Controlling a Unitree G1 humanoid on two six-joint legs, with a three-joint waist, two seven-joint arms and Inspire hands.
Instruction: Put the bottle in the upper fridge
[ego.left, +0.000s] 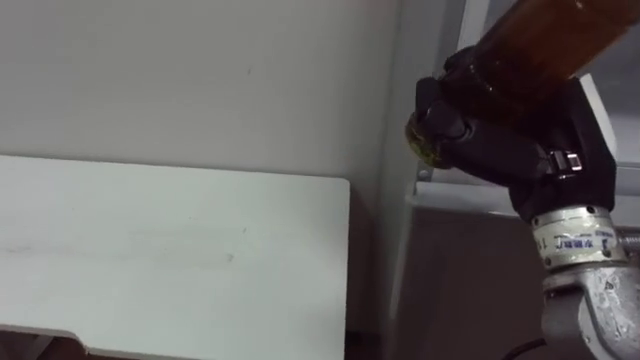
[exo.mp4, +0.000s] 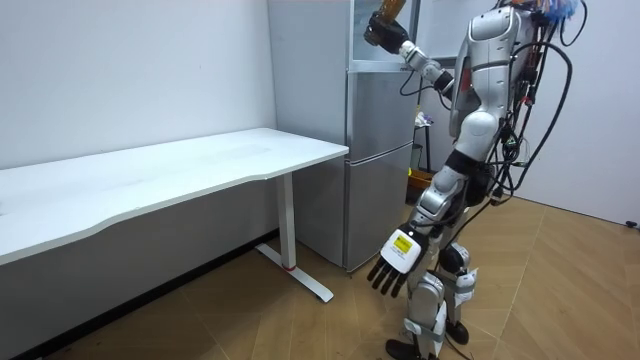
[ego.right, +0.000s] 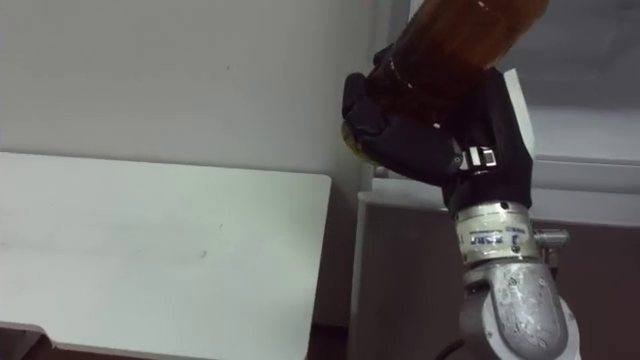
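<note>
A brown bottle (ego.left: 540, 45) (ego.right: 450, 45) is held tilted in my right hand (ego.left: 500, 140) (ego.right: 420, 135), whose dark fingers curl round its lower part. The hand is raised to the upper compartment of the grey fridge (exo.mp4: 380, 150), with the bottle (exo.mp4: 385, 22) at that compartment's front edge. The bottle's top runs out of the eye views. I stand in front of the fridge, right arm stretched up towards it. My left hand (exo.mp4: 393, 265) hangs by my thigh with straight fingers and holds nothing.
A long white table (ego.left: 170, 250) (exo.mp4: 180, 170) stands against the wall, its end close beside the fridge. The fridge's lower door (ego.right: 420, 280) is closed below my hand. Wooden floor lies behind me.
</note>
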